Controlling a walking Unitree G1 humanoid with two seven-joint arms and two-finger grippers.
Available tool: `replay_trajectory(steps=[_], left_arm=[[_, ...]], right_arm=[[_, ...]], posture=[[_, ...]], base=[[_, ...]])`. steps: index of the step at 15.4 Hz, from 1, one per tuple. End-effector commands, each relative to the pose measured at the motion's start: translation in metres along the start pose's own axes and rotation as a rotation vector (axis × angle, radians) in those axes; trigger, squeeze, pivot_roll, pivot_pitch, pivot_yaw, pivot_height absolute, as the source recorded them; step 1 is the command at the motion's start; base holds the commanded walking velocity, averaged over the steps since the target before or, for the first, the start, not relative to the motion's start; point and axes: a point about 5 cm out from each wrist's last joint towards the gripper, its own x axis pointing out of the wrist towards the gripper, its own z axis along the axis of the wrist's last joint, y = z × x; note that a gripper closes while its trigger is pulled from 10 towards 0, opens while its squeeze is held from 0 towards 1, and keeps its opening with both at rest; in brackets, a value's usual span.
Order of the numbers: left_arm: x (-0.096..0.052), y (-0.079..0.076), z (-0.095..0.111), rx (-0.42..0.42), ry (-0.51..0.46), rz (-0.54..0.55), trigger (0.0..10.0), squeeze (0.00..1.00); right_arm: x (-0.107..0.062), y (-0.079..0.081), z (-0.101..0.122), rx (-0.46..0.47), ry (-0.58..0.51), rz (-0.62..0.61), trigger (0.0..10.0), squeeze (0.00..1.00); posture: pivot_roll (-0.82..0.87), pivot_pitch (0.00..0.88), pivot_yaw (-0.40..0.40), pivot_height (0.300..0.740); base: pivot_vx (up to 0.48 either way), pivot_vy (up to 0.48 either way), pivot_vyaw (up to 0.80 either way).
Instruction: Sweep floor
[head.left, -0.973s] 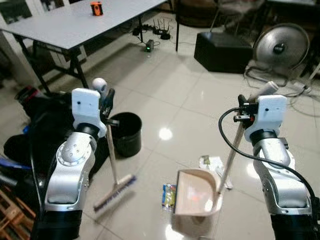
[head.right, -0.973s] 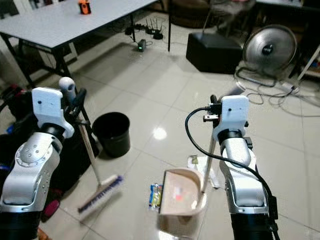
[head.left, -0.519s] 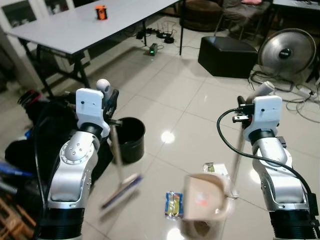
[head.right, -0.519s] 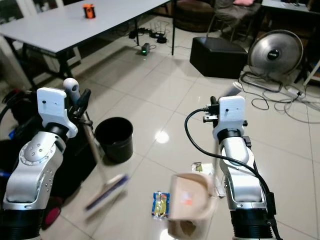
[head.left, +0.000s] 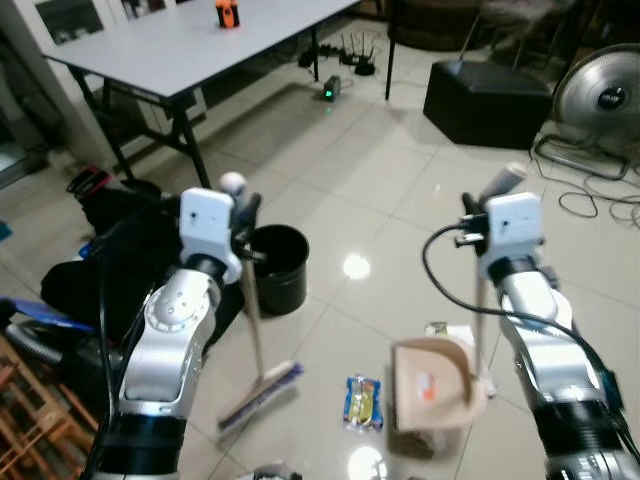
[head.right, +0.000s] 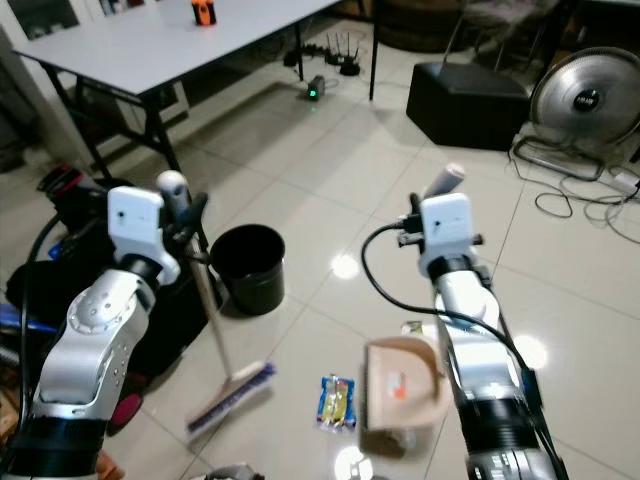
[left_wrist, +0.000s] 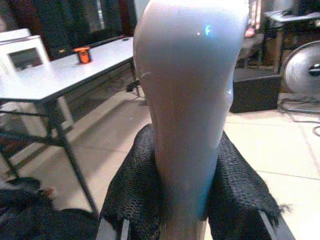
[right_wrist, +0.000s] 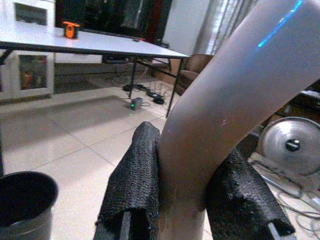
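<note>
My left gripper (head.left: 243, 214) is shut on the pale broom handle (left_wrist: 190, 100), black fingers (left_wrist: 134, 190) pressed to both sides. The broom head (head.left: 262, 393) rests on the tiles at lower left. My right gripper (head.left: 476, 222) is shut on the bent dustpan handle (right_wrist: 220, 115). The beige dustpan (head.left: 436, 384) hangs low over the floor below it. A yellow-blue snack wrapper (head.left: 361, 402) lies between broom head and dustpan. A white scrap (head.left: 440, 329) lies just behind the dustpan.
A black bin (head.left: 278, 265) stands beside the broom handle. Black bags (head.left: 105, 275) pile up on the left. A grey table (head.left: 190, 50) with an orange object (head.left: 227, 13) is at the back, a black box (head.left: 490, 90), fan (head.left: 605, 95) and cables to the right.
The whole picture has shifted, so the camera moved. Broom and dustpan swung with the arms; the dustpan now sits slightly right of the snack wrapper. Both grips are unchanged.
</note>
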Motion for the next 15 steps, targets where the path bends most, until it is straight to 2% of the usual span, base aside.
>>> replay_trajectory(steps=[1, 3, 8, 10, 15], left_arm=[[0.003, 0.002, 0.004, 0.014, -0.043, 0.024, 10.0, 0.0], [0.002, 0.003, 0.002, 0.029, -0.04, 0.036, 10.0, 0.0], [-0.006, 0.014, 0.008, 0.051, -0.112, 0.13, 10.0, 0.0], [-0.013, 0.023, 0.011, 0.078, -0.142, 0.176, 10.0, 0.0], [-0.02, 0.03, 0.022, 0.118, -0.185, 0.198, 10.0, 0.0]], right_arm=[[0.009, 0.001, 0.007, -0.048, -0.056, 0.026, 10.0, 0.0], [0.012, 0.003, 0.004, -0.069, -0.061, 0.039, 10.0, 0.0], [0.021, 0.014, 0.003, -0.12, -0.131, 0.076, 10.0, 0.0], [0.021, 0.037, -0.004, -0.123, -0.156, 0.132, 10.0, 0.0], [0.02, 0.067, -0.007, -0.169, -0.185, 0.142, 10.0, 0.0]], posture=[[0.07, 0.119, 0.071, 0.74], [0.08, 0.14, 0.068, 0.74], [0.15, 0.241, 0.029, 0.74], [0.2, 0.263, 0.021, 0.74], [0.27, 0.291, 0.023, 0.74]], base=[[0.0, 0.0, 0.0], [0.0, 0.0, 0.0], [0.0, 0.0, 0.0], [0.0, 0.0, 0.0], [0.0, 0.0, 0.0]])
